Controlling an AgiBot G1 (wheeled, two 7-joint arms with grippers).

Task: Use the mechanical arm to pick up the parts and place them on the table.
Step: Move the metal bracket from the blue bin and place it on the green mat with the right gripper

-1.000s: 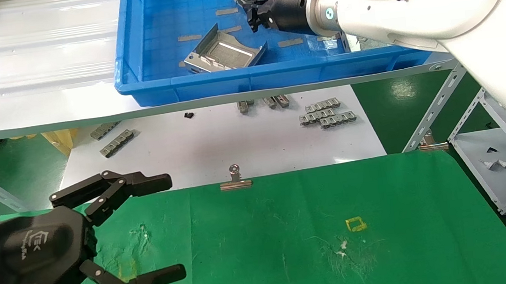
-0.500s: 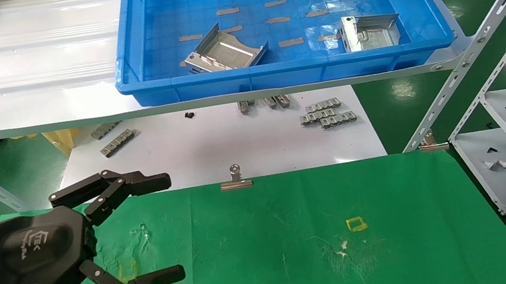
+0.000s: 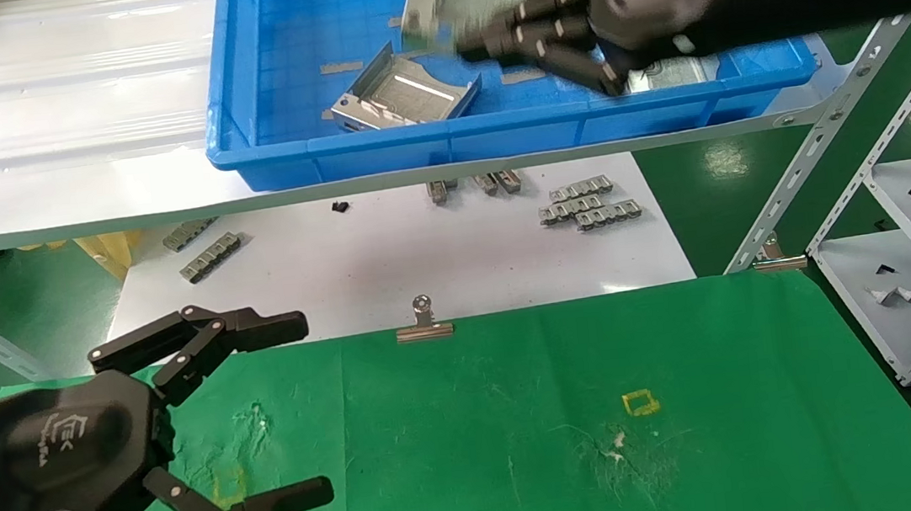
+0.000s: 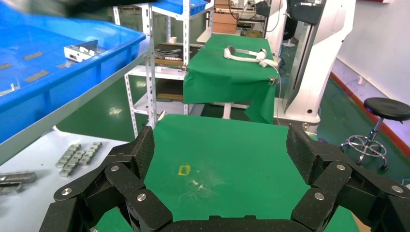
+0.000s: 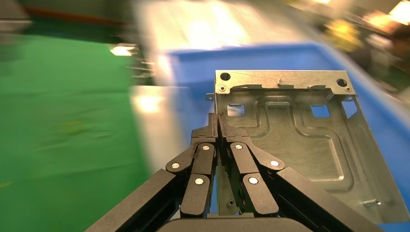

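Left gripper (image 3: 188, 453) parked high over the near-left of the table (image 3: 523, 418), fingers spread wide, nothing in them; looks idle. Two parts sit in the blue tray (image 3: 258, 153): one (image 3: 405, 96) near its middle, another (image 3: 669, 74) mostly hidden behind the arm. Right gripper (image 3: 483, 37) reaches across above the tray, fingers pinched together on the side wall of a third part (image 5: 295, 140), carried clear of the tray floor, likely bound for the table.
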